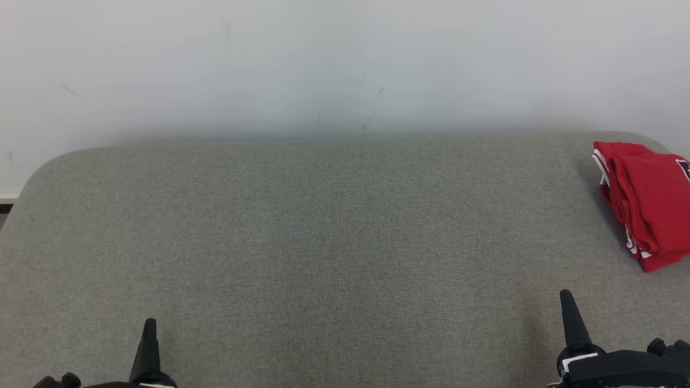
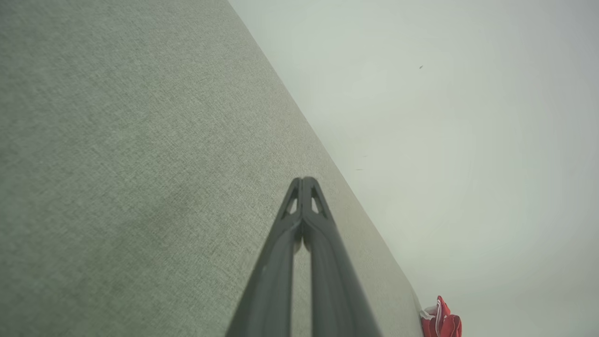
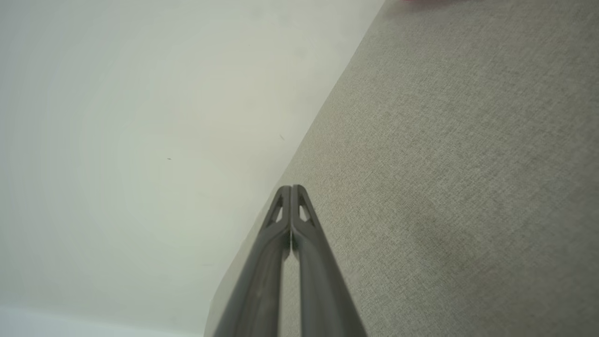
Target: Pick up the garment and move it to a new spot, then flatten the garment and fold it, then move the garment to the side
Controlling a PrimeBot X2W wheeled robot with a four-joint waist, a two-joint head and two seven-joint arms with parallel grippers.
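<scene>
The garment (image 1: 649, 202) is red with white trim and lies folded in a bundle at the far right of the grey fabric surface (image 1: 323, 231), partly cut off by the frame edge. A corner of the garment (image 2: 442, 320) also shows at the bottom of the left wrist view. My left gripper (image 1: 149, 323) sits low at the near left, shut and empty, its tips pressed together (image 2: 303, 180). Near the front right, my right gripper (image 1: 566, 295) is likewise shut with nothing in it (image 3: 291, 188), well short of the garment.
A pale wall (image 1: 345, 64) rises behind the surface's far edge. The surface has rounded back corners, and a strip of floor and skirting (image 1: 6, 200) shows at the far left.
</scene>
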